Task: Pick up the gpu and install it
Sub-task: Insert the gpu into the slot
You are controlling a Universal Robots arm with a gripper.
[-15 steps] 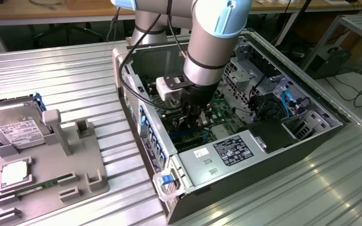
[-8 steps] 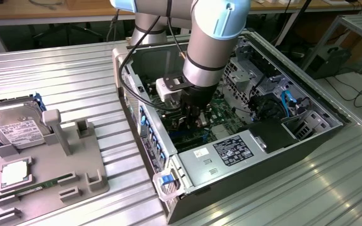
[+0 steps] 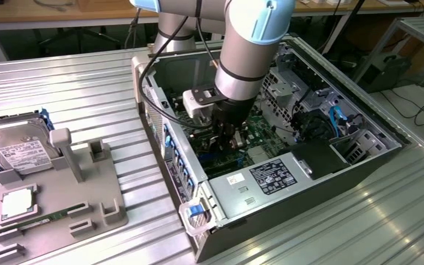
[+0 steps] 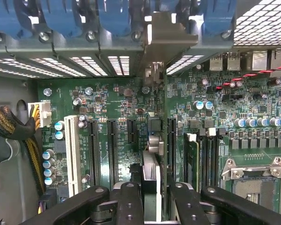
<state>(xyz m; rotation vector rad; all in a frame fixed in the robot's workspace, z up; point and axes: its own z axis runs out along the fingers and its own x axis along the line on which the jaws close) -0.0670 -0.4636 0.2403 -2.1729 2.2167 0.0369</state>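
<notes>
gripper (image 4: 150, 206) narrowly closed on the gpu (image 4: 152, 140) | card edge-on, upright between the fingers, inside the computer case (image 3: 359, 165) | long axis runs along the motherboard (image 4: 112, 98) slots, bracket toward the rear wall

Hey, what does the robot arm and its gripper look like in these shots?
The arm is a thick silver-grey tube with light blue caps at its joints and a black band round its lower part. A small white box sits on its side near the wrist, and black cables loop down beside it. The gripper is black, with jointed linkage bars dotted with round pivot pins.
</notes>
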